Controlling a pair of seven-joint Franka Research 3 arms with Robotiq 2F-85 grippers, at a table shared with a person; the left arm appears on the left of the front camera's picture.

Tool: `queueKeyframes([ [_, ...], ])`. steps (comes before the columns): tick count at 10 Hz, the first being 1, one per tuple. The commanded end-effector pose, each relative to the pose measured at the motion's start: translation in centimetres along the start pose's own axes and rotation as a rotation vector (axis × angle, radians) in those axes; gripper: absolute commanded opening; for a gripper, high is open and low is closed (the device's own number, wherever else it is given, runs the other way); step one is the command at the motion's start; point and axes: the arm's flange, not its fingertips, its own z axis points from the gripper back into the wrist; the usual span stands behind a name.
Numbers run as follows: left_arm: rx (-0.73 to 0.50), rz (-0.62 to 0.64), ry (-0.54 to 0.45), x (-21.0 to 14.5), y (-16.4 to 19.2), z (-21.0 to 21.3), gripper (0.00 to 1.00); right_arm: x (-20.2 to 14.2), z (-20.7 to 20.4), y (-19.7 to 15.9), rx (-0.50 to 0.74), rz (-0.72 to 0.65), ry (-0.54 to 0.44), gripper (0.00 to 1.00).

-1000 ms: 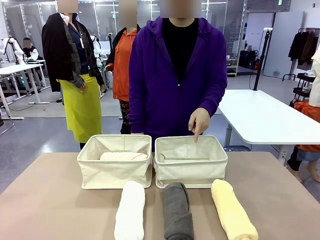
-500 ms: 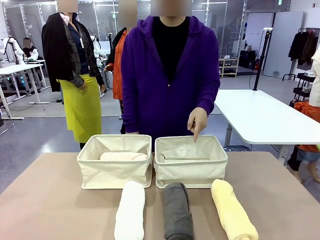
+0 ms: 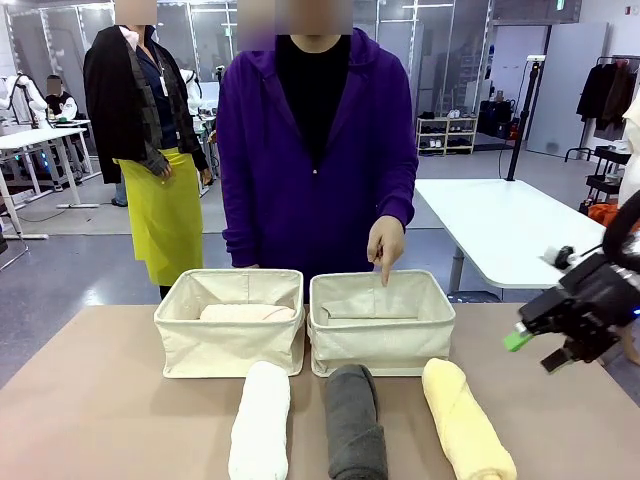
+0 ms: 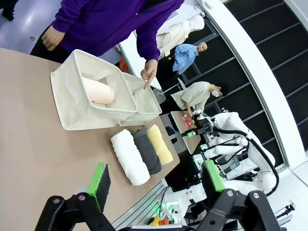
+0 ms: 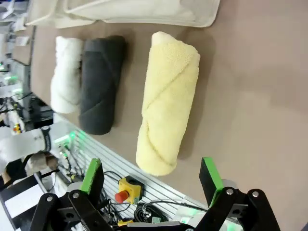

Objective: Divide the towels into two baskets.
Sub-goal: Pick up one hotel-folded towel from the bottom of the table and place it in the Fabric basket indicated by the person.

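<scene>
Right gripper [image 3: 537, 352] newly near yellow towel [image 3: 465, 420]

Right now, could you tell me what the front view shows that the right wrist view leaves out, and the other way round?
Front view: the person's hand pointing down at the right basket, and the peach towel lying in the left basket. Right wrist view: a yellow box with a red button below the near edge of the table. Both: the white towel, grey towel and yellow towel side by side on the table, and the open right gripper.
</scene>
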Motion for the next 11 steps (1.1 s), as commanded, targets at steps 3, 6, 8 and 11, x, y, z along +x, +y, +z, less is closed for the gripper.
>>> queueKeyframes([
  [3, -0.009, -0.011, -0.003, 0.0, -0.5, 0.2, 0.97, 0.9, -5.8, 2.4, -0.216, -0.130, -0.021, 1.00],
  [6, -0.009, -0.011, -0.003, 0.0, -0.5, 0.2, 0.97, 1.0, -9.4, 3.3, -0.310, -0.130, -0.058, 1.00],
  [8, -0.009, -0.011, -0.003, 0.0, -0.5, 0.2, 0.97, 1.5, -11.6, 3.5, -0.357, -0.130, -0.050, 1.00],
  [11, -0.009, -0.011, -0.003, 0.0, -0.5, 0.2, 0.97, 1.2, -14.4, 3.8, -0.374, -0.112, -0.021, 1.00],
])
